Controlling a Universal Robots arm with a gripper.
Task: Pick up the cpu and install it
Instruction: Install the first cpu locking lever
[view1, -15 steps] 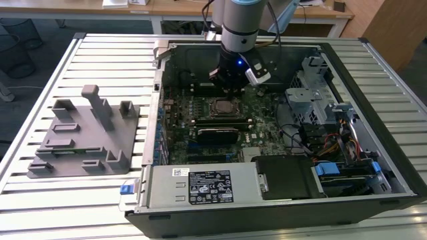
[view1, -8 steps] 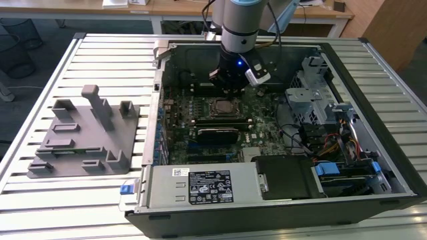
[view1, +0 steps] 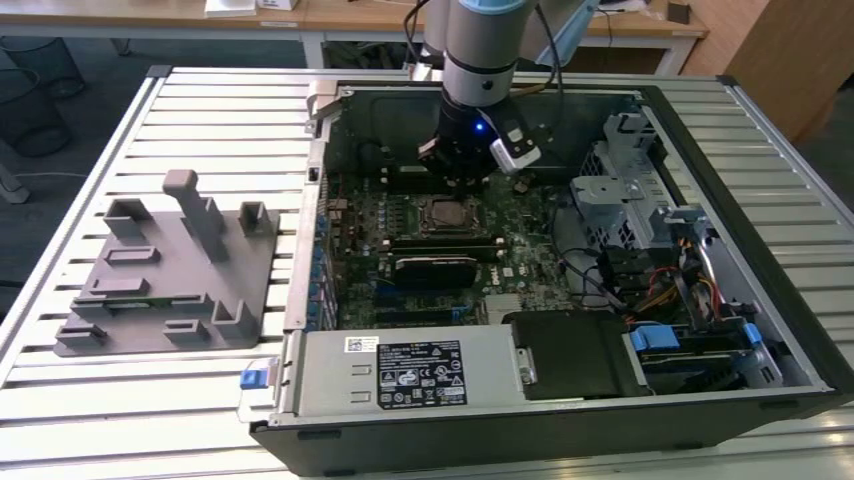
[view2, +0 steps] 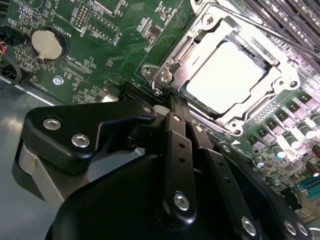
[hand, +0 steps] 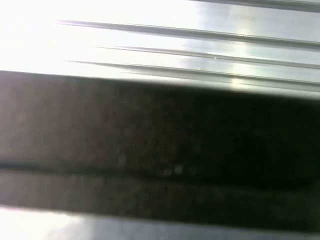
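One cpu (view2: 226, 76) seated (hand (view2: 173, 97) beside).

Glare on cpu (view2: 226, 74) (washed out), blurred first wrist view

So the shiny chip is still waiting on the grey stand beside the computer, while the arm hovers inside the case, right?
Not quite. The second wrist view shows the cpu already sitting in the motherboard socket, not on the grey stand. The gripper is indeed inside the case, right beside that socket.

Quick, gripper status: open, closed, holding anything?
Gripper: closed, nothing visibly held; its tips sit beside the shiny silver-grey square cpu, which lies in the motherboard socket.
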